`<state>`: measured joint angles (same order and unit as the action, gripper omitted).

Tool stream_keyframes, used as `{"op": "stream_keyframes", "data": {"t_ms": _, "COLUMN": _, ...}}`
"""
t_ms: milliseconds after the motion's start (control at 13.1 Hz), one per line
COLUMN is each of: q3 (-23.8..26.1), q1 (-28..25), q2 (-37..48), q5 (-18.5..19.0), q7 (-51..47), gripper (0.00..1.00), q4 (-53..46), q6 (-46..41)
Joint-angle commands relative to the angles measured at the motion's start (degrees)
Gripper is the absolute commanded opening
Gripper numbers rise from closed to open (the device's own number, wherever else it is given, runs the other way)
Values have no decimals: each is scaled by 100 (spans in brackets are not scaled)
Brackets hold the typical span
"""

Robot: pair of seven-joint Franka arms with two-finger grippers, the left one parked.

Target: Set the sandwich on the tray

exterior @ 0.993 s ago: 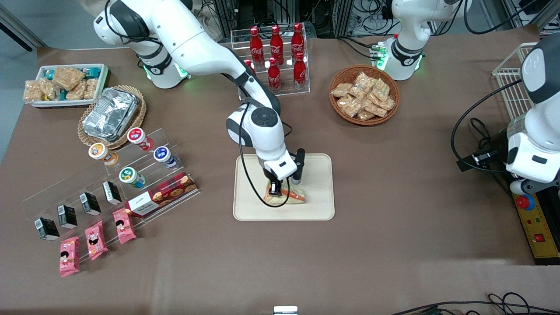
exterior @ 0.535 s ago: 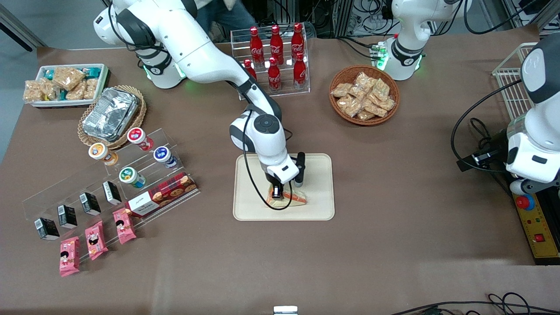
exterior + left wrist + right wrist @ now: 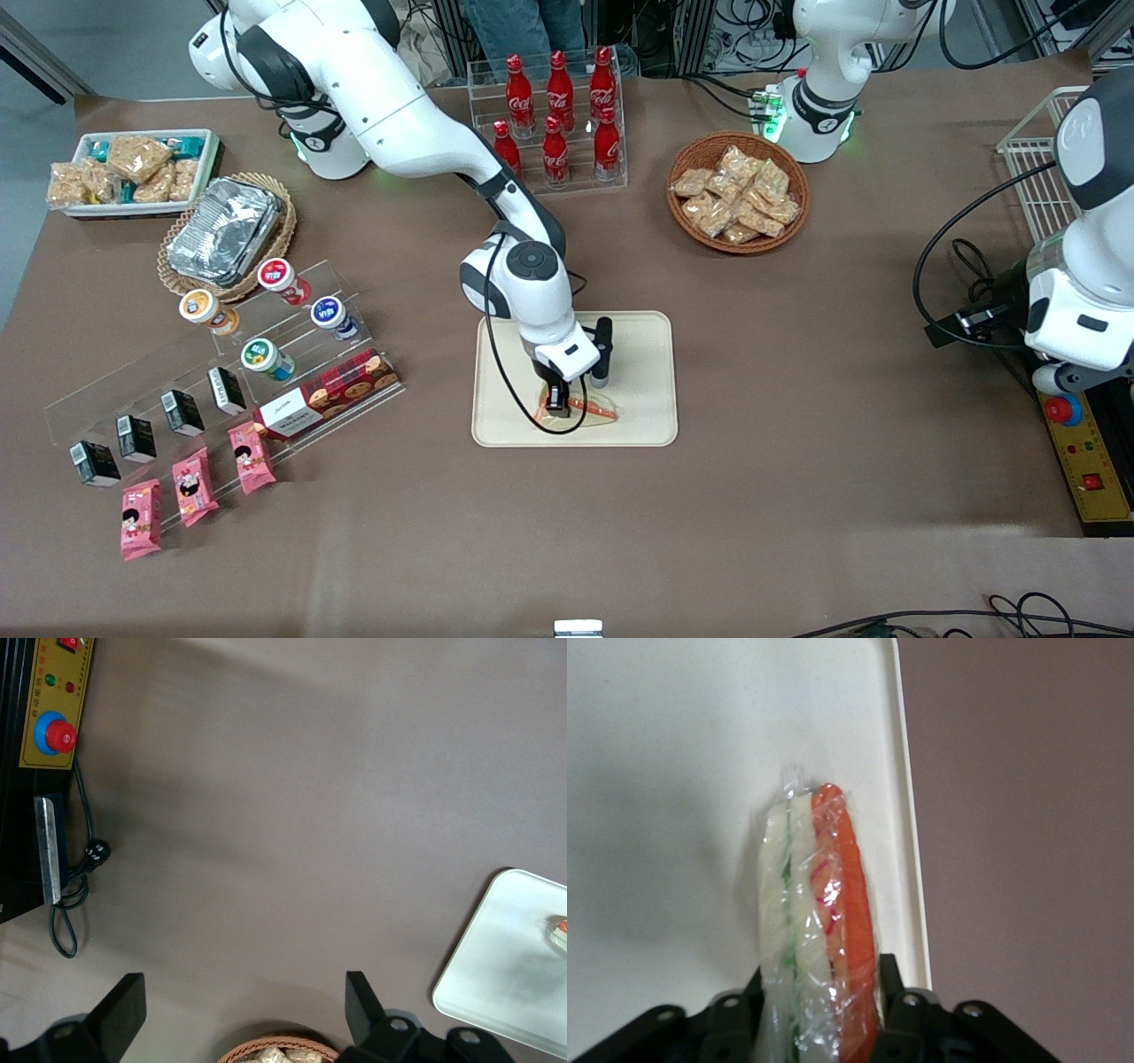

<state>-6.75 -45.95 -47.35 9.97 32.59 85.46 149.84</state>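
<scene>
The bench (image 3: 797,425), covered in brown sheeting, is carrying everything in the scene, and the working arm is reaching down over its middle. The tray (image 3: 638,372) is lying flat on the bench, nearer to the front camera than the clear rack of red cola bottles (image 3: 558,115); the wicker basket of snack packets (image 3: 737,192) is sitting farther from the camera, toward the parked arm's end. Toward the working arm's end, a foil tray (image 3: 221,232) is resting in a shallow wicker basket, with a stepped clear display of small tubs and cartons (image 3: 221,354) nearer the camera. The end effector (image 3: 560,400) is hanging low over the tray, its fingers opening to let go of the sandwich (image 3: 595,409) (image 3: 819,930), one finger at each flat side of the wrapped wedge. The sandwich is sitting within the tray's rim, close to the tray edge nearest the camera, its orange-red layer and pale bread showing through the clear wrap
</scene>
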Motion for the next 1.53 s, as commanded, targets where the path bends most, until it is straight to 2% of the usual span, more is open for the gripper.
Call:
{"op": "stream_keyframes", "data": {"t_ms": 0, "q3": 33, "q1": 43, "q2": -30, "q5": 49, "q7": 28, "gripper": 100, "q4": -179, "q6": 10}}
{"op": "stream_keyframes", "data": {"t_ms": 382, "q3": 68, "q1": 104, "q2": 357, "q5": 5, "q7": 28, "gripper": 100, "q4": -100, "q6": -331}}
{"op": "stream_keyframes", "data": {"t_ms": 535, "q3": 60, "q1": 96, "q2": 690, "q5": -475, "q7": 2, "gripper": 100, "q4": -21, "q6": -874}}
{"op": "stream_keyframes", "data": {"t_ms": 688, "q3": 25, "q1": 104, "q2": 1129, "q5": -1239, "q7": -129, "gripper": 100, "q4": -12, "q6": -1708}}
{"op": "stream_keyframes", "data": {"t_ms": 764, "q3": -10, "q1": 104, "q2": 1340, "q5": -1373, "q7": -348, "gripper": 100, "q4": -21, "q6": -2217}}
{"op": "stream_keyframes", "data": {"t_ms": 993, "q3": -195, "q1": 113, "q2": 1920, "q5": -1331, "q7": -1295, "gripper": 100, "q4": -21, "q6": -3387}}
{"op": "stream_keyframes", "data": {"t_ms": 1146, "q3": -493, "q1": 113, "q2": 2316, "q5": -1313, "q7": -1938, "gripper": 100, "q4": -21, "q6": -4073}}
{"op": "stream_keyframes", "data": {"t_ms": 1451, "q3": -600, "q1": 892, "q2": 3159, "q5": -1304, "q7": -2414, "gripper": 100, "q4": 198, "q6": -4629}}
